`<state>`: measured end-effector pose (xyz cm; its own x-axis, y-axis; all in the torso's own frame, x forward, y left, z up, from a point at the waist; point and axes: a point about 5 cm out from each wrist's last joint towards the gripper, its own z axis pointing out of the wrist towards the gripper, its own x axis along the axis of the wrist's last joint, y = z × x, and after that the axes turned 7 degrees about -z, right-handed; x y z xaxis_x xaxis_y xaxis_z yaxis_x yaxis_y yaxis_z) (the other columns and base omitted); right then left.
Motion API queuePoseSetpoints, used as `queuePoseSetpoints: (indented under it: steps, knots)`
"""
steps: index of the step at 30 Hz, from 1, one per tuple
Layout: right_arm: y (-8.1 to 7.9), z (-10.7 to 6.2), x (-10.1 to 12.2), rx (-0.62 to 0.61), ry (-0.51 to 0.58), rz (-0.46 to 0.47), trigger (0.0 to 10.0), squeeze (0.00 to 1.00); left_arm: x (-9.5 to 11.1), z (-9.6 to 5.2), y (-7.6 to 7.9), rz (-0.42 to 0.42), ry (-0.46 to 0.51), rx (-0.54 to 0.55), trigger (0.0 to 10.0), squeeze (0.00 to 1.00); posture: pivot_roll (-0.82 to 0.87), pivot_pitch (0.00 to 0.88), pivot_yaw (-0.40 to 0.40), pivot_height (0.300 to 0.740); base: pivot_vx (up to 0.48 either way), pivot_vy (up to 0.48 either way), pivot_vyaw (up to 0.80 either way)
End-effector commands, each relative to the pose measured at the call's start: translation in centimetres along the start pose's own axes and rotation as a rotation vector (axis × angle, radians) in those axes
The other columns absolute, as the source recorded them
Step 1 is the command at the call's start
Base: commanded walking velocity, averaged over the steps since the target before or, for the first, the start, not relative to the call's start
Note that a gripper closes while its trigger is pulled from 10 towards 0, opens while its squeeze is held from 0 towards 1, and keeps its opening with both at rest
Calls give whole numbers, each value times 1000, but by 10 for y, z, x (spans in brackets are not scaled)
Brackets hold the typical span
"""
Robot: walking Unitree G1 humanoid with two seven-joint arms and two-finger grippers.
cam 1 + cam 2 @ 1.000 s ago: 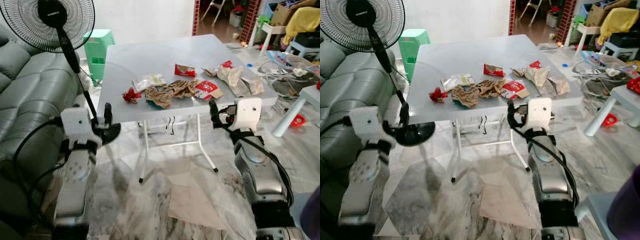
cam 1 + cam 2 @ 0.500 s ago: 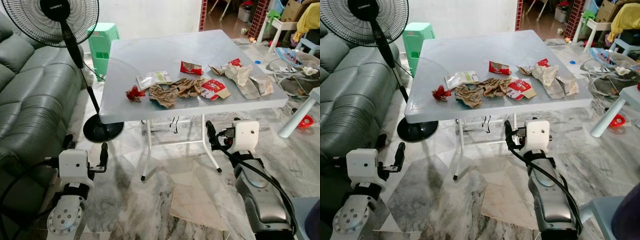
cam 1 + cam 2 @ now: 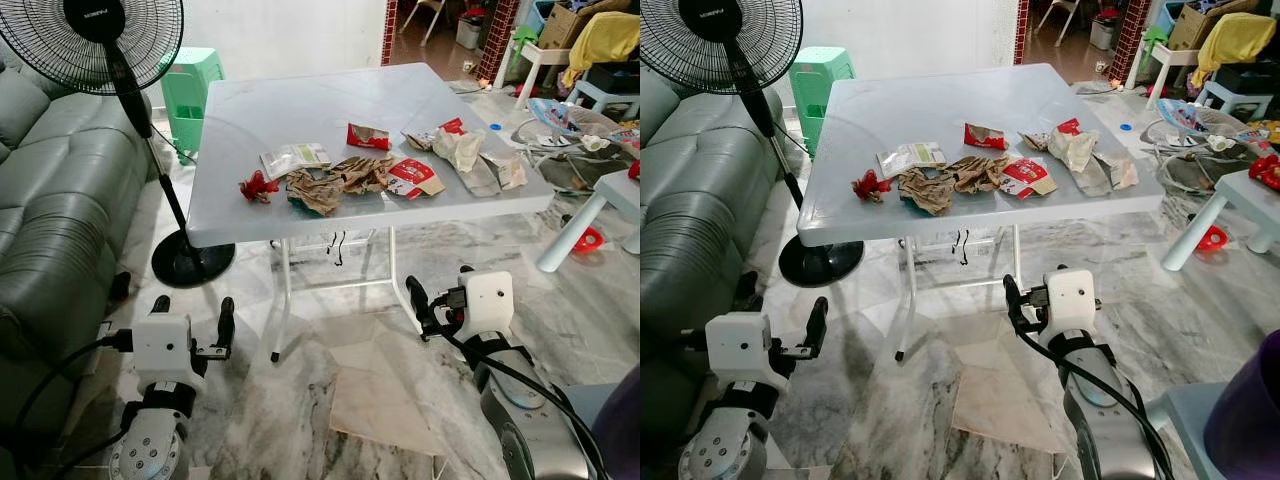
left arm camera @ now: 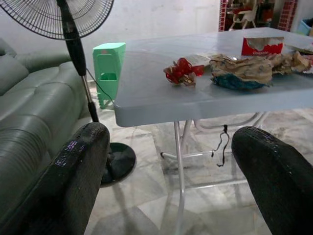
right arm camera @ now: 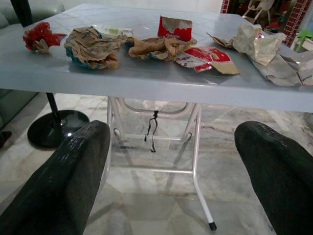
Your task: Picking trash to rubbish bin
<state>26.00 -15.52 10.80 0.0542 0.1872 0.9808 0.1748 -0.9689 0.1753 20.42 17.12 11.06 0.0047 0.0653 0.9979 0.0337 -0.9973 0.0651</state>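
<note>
Ahead of your right pincer [image 3: 1012,303] (released, like the left pincer [image 3: 192,322]) lies the trash [image 3: 1025,178] on the tabletop [image 3: 940,105], nearer it.

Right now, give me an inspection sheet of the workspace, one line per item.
Surface: grey folding table, trash lying along its near half.
Job's things: red crumpled wrapper; crumpled brown paper; green-white packet; red snack packets; pale crumpled paper. Rubbish bin: purple, at the right edge.
Clutter: boxes, stools and a yellow cloth at far right.
Claws: left claw and right claw both open, low before the table, holding nothing.
Cables: black cables along both arms; a cord hangs under the table.
Surroundings: standing fan, grey sofa, green stool, marble floor.
</note>
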Motion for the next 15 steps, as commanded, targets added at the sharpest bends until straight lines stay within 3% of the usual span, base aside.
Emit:
queuePoseSetpoints:
  steps: [1,4,9,15]
  knots:
    - [-2,0,9,10,23,-6,10000,0,4,1,-1,-24,7,29,10000,0,56,1,-5,740,0,0,0]
    - [-5,3,13,12,23,-7,10000,0,4,5,3,-46,-1,34,10000,0,49,35,-6,740,0,0,0]
    - [-11,15,22,35,45,6,10000,0,4,16,12,-5,-14,-5,10000,0,52,68,4,740,0,0,0]
    - [-6,32,30,44,75,3,10000,0,17,34,5,41,37,24,10000,0,84,78,16,740,0,0,0]
